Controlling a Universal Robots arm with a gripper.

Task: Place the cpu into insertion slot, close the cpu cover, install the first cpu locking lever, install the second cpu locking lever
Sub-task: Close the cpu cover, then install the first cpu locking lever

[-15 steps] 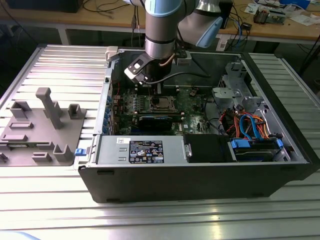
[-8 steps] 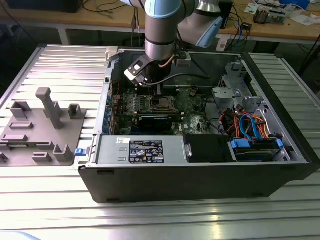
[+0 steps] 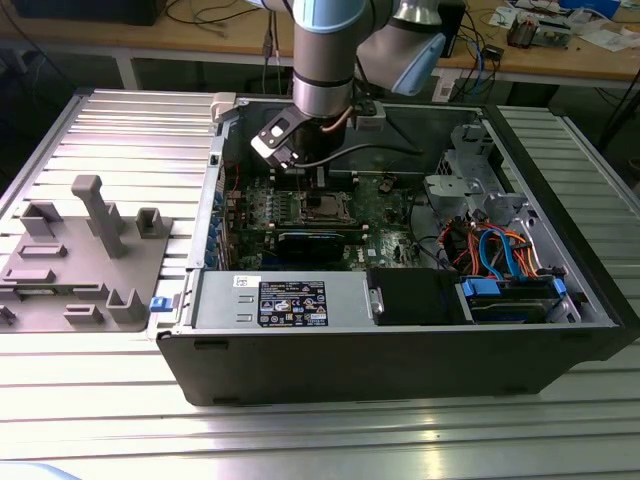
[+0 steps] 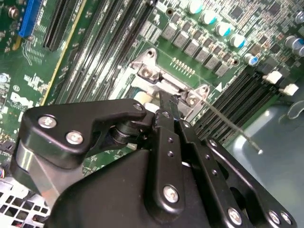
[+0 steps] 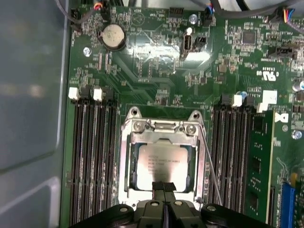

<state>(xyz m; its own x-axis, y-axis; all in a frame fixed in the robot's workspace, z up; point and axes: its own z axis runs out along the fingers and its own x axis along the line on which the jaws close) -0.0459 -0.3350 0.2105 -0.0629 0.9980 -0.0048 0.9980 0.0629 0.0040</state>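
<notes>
While cpu (image 5: 161,164) sits under cpu cover (image 5: 128,161), end effector (image 5: 164,186) is held narrow, fingers together; cover judged stiff, thin, edge-gripped.

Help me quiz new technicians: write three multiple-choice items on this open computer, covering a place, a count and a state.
1. Where is the pale silvery-grey square cpu?
A. in the square dark-framed insertion slot
B. on the grey plastic tray
C. between the fingers

2. How many round silver coin cells sit on the green motherboard?
A. three
B. one
C. none

3. How do the fingers of the black gripper stand?
A. spread wide apart
B. pressed together
C. one missing

Answers:
1. A, the chip lies flat inside the socket frame.
2. B, the first wrist view shows a single cell.
3. B, no gap shows between the tips.
</notes>
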